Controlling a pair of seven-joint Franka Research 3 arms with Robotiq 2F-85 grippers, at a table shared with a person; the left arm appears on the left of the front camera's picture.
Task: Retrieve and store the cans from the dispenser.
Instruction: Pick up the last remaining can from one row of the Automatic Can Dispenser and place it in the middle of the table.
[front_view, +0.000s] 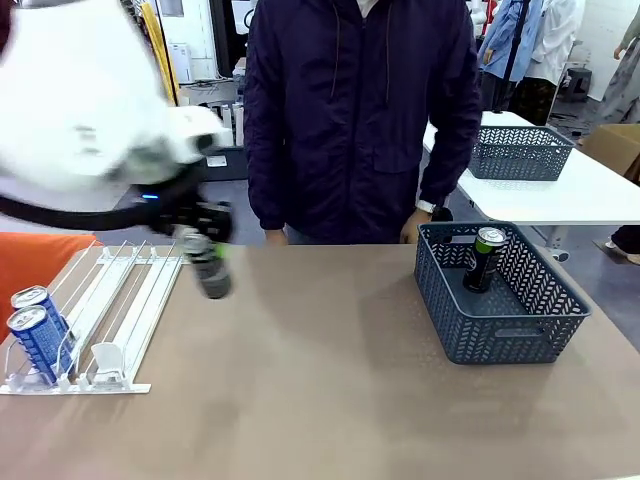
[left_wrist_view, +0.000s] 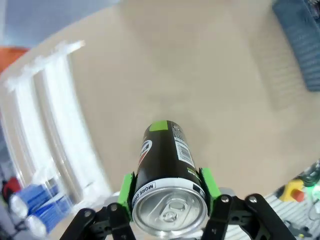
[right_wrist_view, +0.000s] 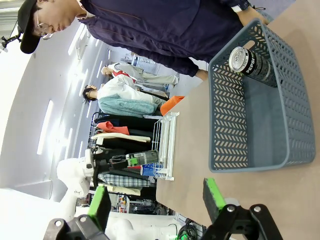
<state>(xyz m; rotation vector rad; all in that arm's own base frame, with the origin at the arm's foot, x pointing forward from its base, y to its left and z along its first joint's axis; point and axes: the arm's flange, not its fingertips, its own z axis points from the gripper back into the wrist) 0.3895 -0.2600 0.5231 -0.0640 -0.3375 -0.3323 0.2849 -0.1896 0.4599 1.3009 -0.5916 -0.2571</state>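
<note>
My left gripper (front_view: 200, 245) is shut on a black can (front_view: 213, 278) and holds it in the air just right of the dispenser (front_view: 140, 300), tilted. In the left wrist view the green pads (left_wrist_view: 208, 186) clamp the black can (left_wrist_view: 165, 165) on both sides, its metal top facing the camera. Two blue cans (front_view: 38, 335) stand at the dispenser's front left. One more black can (front_view: 485, 258) stands in the blue-grey basket (front_view: 500, 335) at the right. My right gripper (right_wrist_view: 156, 200) is open and holds nothing, off to the side of the basket (right_wrist_view: 227, 115).
A person in a dark jacket stands at the far edge, hands resting near the basket's back. A second mesh basket (front_view: 520, 155) sits on a white table behind. Bare brown tabletop (front_view: 320, 380) lies between dispenser and basket.
</note>
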